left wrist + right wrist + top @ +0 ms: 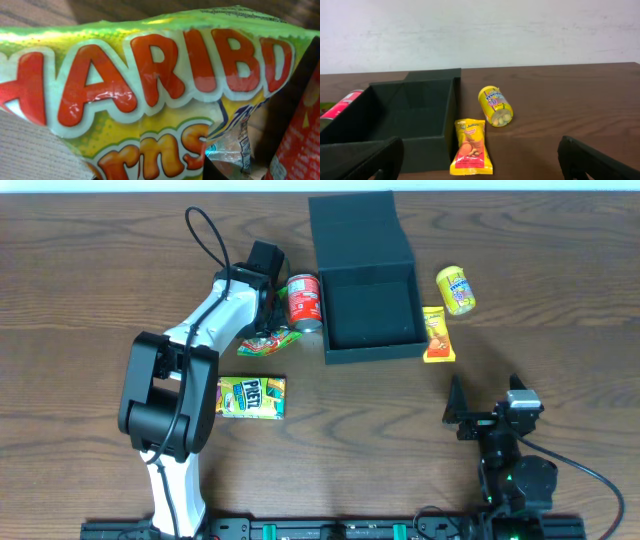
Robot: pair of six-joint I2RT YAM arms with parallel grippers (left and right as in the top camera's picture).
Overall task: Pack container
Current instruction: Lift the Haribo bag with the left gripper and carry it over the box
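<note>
Container (375, 352) lies open on the surface (90, 280); left gripper (268, 323) at a Haribo bag (150, 100), grip impossible to tell; right gripper (486, 408) spread wide, empty.

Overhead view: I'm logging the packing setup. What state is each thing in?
container: lid open, empty
red can: on its side
yellow canister: on its side
orange packet: lying flat
Haribo bag: crumpled, under left gripper
Pretz box: lying flat
left gripper: grip unclear
right gripper: fingers open, empty

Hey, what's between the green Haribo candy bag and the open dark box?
A small red cylindrical can lies there, beside the dark teal-black square container; the overhead view shows it.
</note>
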